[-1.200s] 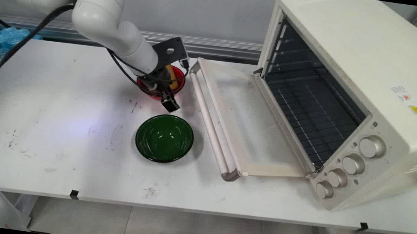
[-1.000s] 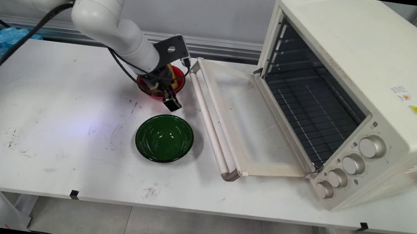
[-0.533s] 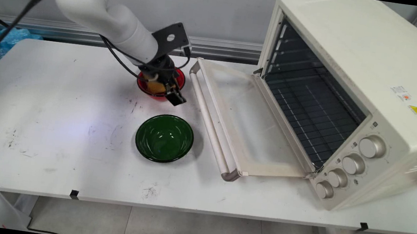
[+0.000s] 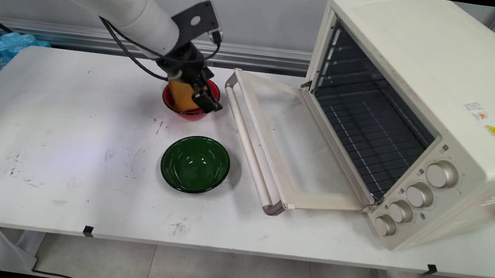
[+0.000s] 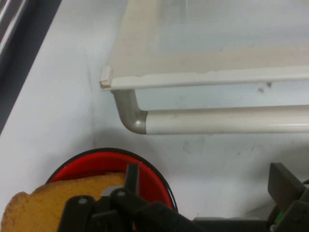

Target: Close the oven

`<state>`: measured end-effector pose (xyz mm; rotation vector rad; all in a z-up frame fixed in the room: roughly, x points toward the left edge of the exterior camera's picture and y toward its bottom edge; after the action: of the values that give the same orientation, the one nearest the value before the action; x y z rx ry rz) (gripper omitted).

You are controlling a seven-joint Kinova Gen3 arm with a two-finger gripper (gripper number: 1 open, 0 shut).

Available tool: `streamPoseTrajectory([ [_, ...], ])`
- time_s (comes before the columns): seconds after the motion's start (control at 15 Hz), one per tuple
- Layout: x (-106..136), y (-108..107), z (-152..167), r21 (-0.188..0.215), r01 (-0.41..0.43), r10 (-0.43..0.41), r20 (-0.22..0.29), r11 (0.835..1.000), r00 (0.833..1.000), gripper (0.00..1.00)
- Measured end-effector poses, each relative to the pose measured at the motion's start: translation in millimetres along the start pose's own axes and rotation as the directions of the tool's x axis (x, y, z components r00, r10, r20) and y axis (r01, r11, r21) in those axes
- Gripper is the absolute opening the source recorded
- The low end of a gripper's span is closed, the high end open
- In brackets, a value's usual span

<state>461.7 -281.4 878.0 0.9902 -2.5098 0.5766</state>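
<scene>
The gripper (image 4: 197,96) is open beside a bread slice (image 4: 183,95) in the red bowl (image 4: 187,109) near the table's far edge and holds nothing.

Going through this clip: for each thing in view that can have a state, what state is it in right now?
gripper: open and empty, above the red bowl
slice of toast: not held, resting in the red bowl
red bowl: upright on the table
green bowl: upright, empty
toaster oven: empty racks
oven door: open, lying flat
</scene>
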Motion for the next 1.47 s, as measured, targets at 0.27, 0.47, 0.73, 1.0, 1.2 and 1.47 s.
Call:
streamPoseTrajectory([
  [0.27, 3, 1, -24, -0.008, 0.014, -0.014, -0.021, 1.0, 1.0, 1.0],
  [0.47, 5, 4, -41, -0.02, 0.027, -0.028, -0.035, 0.999, 0.999, 1.0],
  [0.73, 7, 8, -64, -0.042, 0.043, -0.045, -0.056, 0.998, 0.997, 1.0],
  [1.0, 7, 14, -82, -0.065, 0.059, -0.063, -0.071, 0.996, 0.995, 1.0],
  [1.2, 7, 18, -92, -0.079, 0.071, -0.078, -0.077, 0.994, 0.994, 1.0],
  [1.47, 5, 24, -102, -0.105, 0.091, -0.099, -0.08, 0.99, 0.992, 1.0],
])
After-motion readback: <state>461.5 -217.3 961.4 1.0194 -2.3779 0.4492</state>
